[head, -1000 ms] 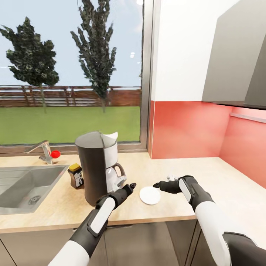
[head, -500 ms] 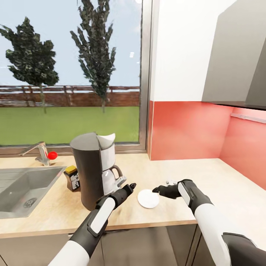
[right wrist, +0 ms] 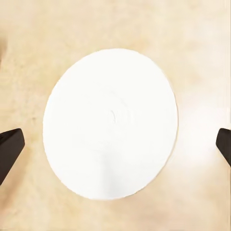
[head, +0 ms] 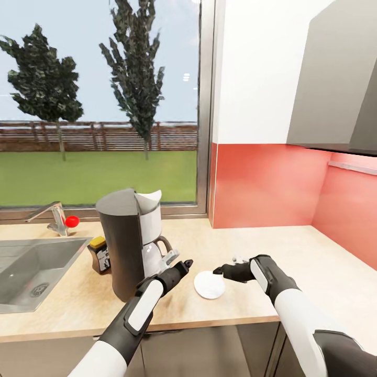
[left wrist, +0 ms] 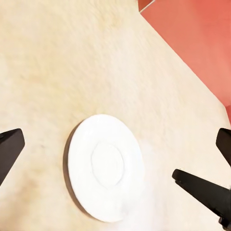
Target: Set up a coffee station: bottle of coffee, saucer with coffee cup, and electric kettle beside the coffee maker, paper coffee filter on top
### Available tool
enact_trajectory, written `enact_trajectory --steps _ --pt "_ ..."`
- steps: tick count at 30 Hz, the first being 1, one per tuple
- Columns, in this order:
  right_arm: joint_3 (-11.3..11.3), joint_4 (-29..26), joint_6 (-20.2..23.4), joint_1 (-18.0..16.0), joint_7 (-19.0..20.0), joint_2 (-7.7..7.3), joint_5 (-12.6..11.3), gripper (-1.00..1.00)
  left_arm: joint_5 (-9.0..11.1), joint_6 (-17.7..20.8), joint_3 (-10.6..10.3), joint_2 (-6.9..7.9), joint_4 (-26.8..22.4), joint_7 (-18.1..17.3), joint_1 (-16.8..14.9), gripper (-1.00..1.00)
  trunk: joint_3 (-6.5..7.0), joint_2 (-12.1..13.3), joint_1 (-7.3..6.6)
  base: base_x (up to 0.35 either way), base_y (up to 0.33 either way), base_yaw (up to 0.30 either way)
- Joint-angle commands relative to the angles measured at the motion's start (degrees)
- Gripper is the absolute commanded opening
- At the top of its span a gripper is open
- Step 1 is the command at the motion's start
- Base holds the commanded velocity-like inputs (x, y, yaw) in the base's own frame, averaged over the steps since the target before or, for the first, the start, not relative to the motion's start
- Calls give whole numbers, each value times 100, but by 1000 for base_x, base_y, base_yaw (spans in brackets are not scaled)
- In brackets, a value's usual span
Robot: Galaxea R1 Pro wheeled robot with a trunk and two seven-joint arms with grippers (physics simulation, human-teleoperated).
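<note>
The dark grey coffee maker (head: 128, 243) stands on the wooden countertop (head: 293, 251) with a white paper filter (head: 150, 198) on its top. Behind it on the sink side stands the yellow-lidded coffee bottle (head: 99, 255). A white saucer (head: 209, 285) lies flat on the counter just right of the maker, with nothing on it. My left gripper (head: 180, 267) hovers open between the maker and the saucer (left wrist: 106, 166). My right gripper (head: 222, 271) hangs open just over the saucer's (right wrist: 110, 122) right edge. Both wrist views look down on the bare plate between wide-apart fingertips (right wrist: 9, 149).
A steel sink (head: 31, 267) with a faucet (head: 52, 217) and a red knob (head: 71, 221) takes the counter's left part. A window runs behind the maker, a red backsplash (head: 262, 183) along the right, and a grey wall cabinet (head: 335, 78) hangs above.
The whole view has shifted, so the sink, maker and saucer sit slightly further left and lower in the picture. Both grippers keep their places by the saucer and stay open.
</note>
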Motion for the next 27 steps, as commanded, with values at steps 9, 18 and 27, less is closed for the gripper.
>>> enact_trajectory --steps 9,18,27 --pt "130 256 16 -4 60 -4 -31 100 54 9 -14 2 -10 49 -4 100 -10 -9 3 18 0 0" --pt "134 409 13 -4 61 -30 -25 100 55 14 -14 -1 -10 49 -4 100 -10 -9 3 113 0 0" --pt "142 590 13 -4 62 -31 -24 100 48 16 -16 -5 17 49 -4 100 -10 -9 3 8 0 0"
